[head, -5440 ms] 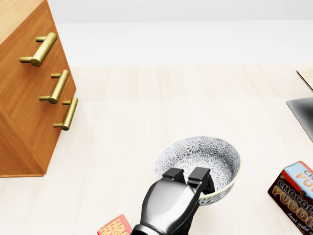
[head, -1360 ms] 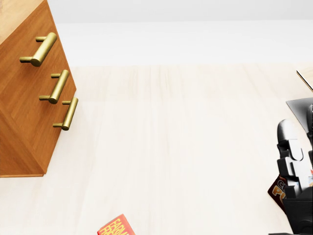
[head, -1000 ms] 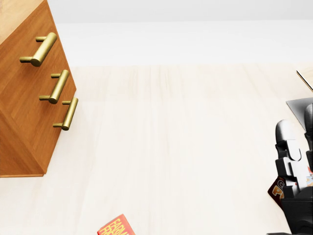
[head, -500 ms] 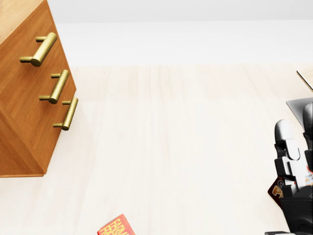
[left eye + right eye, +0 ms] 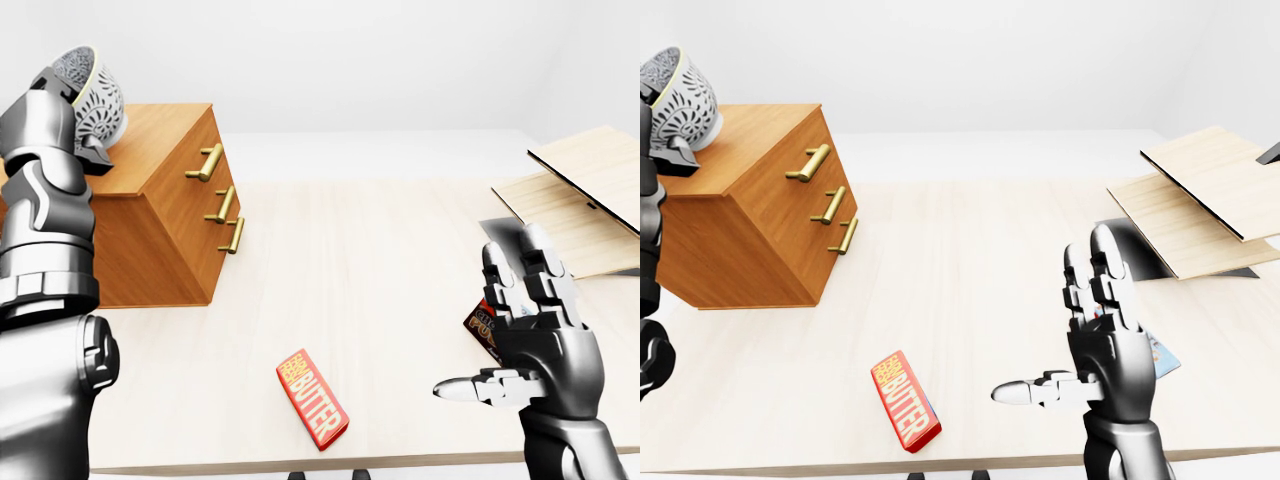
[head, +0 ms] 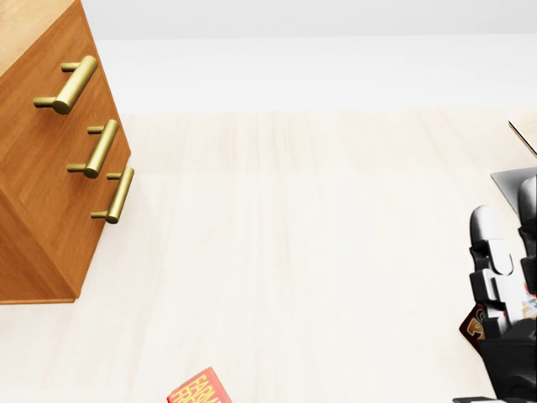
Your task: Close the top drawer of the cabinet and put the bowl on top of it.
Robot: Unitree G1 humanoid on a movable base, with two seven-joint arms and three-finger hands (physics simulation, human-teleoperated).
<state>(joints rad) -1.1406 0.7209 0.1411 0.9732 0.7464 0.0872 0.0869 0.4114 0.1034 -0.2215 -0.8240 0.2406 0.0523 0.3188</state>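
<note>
Bowl (image 5: 98,100), grey-patterned ceramic, hangs tilted over the top of the brown wooden cabinet (image 5: 140,250), rim pinched in my left hand (image 5: 50,115), ready for setting down since all three drawers (image 5: 200,205) look flush; my right hand (image 5: 550,355) floats spread and empty, clear of the way.

Cabinet (image 5: 165,190): med-brown wood, visible grain, satin. Drawer handles (image 5: 207,163): brass-look metal, polished. Bowl (image 5: 680,105): ceramic-look, glossy, grey-white floral print, pale yellow rim. Table (image 5: 380,250): pale wood, faint grain, matt. Butter box (image 5: 312,399) nr bottom edge of table: red printed card, slight sheen. Boards (image 5: 590,190) at right edge: light wood, matt, dark edging. Left hand (image 5: 55,105), right hand (image 5: 1105,350): dark-grey metal-look shells, high gloss.
</note>
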